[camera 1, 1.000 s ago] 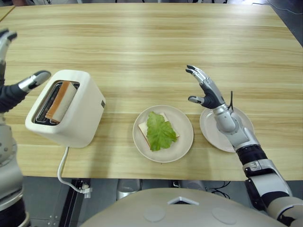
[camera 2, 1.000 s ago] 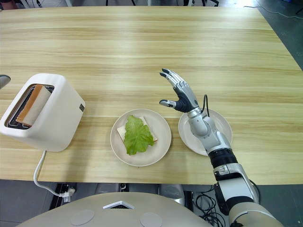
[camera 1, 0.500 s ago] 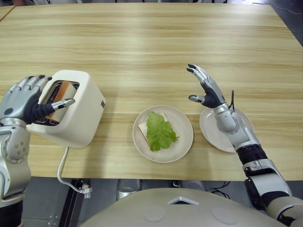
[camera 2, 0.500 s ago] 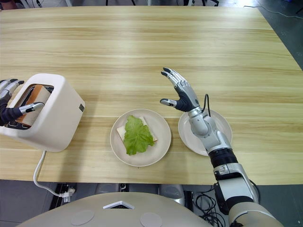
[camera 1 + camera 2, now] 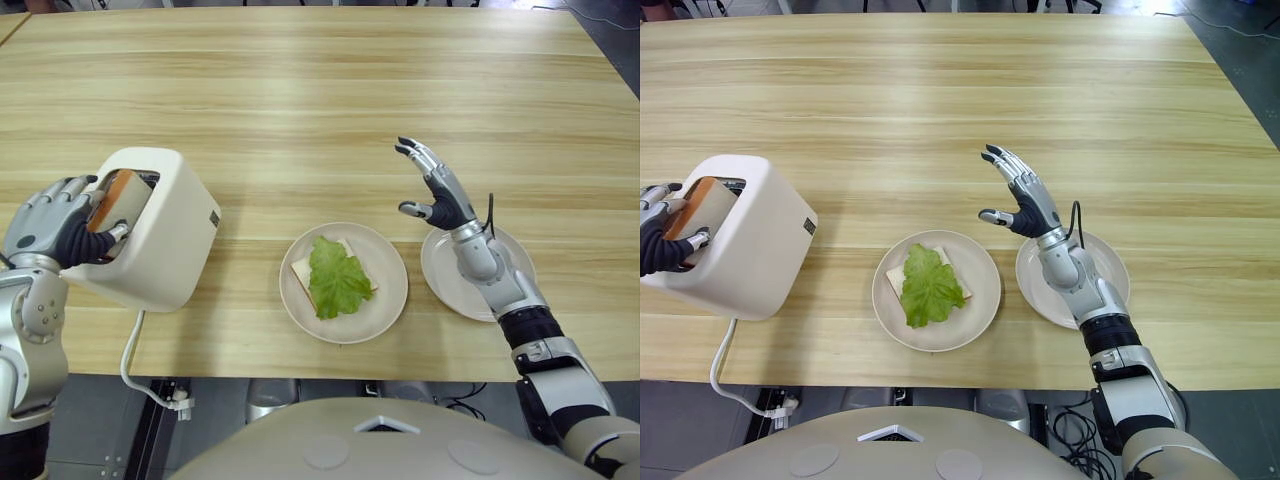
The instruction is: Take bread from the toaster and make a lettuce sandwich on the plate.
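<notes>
Cream toaster (image 5: pixel 170 240) is leaning at the near left, where we are clamping our left hand (image 5: pixel 50 225) on its bread slice (image 5: pixel 115 190); our right hand (image 5: pixel 440 200) is hovering, fingers spread apart, right of the lettuce-topped plate (image 5: pixel 390 296).

The left hand (image 5: pixel 50 225) sits low at the left, fingers curled around the bread slice (image 5: pixel 110 190); the right hand (image 5: pixel 437 195) is raised, fingers spread and empty

No readable text, small dark label (image 5: pixel 215 219) on toaster (image 5: pixel 175 250) illegible
</notes>
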